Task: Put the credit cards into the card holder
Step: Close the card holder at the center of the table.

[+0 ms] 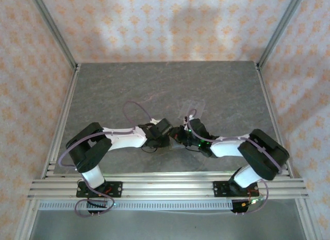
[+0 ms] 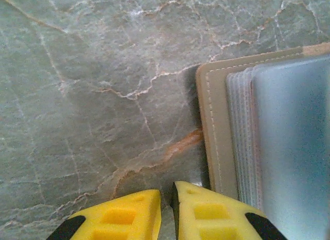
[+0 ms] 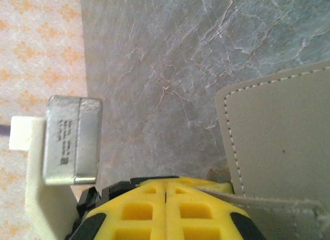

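At the left jaws, only a narrow slit between the yellow fingers (image 2: 124,217), bare bench (image 2: 77,95) showing through, the tan edge of the card holder (image 2: 215,121) just beside one finger. At the right jaws, fingers (image 3: 139,209) pressed fully together, a tan flap of the holder against one; pinched or not, impossible to tell. Inside the opened holder, flat on the bench, a stack of greyish clear sleeves (image 2: 240,126).

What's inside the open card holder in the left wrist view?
Inside the card holder lies a stack of clear sleeves. The top sleeve covers the rest, so whether anything is tucked in them cannot be seen.
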{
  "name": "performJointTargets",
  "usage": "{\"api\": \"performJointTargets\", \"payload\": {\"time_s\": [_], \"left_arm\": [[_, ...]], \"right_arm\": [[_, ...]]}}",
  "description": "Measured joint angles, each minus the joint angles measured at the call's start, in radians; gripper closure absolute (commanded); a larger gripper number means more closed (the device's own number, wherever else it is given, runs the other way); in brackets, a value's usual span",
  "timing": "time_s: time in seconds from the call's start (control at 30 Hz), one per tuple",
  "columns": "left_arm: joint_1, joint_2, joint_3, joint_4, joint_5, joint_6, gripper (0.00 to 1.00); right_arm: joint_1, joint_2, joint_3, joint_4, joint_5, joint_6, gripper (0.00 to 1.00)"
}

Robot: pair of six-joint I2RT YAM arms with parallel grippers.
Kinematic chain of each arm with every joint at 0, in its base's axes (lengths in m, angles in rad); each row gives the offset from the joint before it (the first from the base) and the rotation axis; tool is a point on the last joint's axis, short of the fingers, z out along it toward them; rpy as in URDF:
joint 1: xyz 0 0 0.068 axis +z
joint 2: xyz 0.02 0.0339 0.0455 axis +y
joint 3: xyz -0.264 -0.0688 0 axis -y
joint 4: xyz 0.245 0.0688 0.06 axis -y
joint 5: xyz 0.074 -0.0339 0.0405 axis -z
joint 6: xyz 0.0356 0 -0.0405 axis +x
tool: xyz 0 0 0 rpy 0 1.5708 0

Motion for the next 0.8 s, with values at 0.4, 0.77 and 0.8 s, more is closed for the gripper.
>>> {"api": "performJointTargets", "payload": {"time_s": [0.4,0.77,0.8], "left_arm": [[-0.037,-0.114,-0.13,0.111,-0.042,-0.077,0.75],[-0.055,-0.252,-0.201,-0.058,-0.033,-0.078,0.73],[-0.055,-0.272,-0.205,-0.09,-0.034,-0.078,0.72]], "right_arm": [[0.027,0.071,0.05,-0.02,0.018,-0.006,0.55],[-0.036,-0.264,0.267,-0.61,0.034,-0.237,0.44],[-0.066,-0.282,0.268,-0.648,0.035,-0.257,0.47]]}}
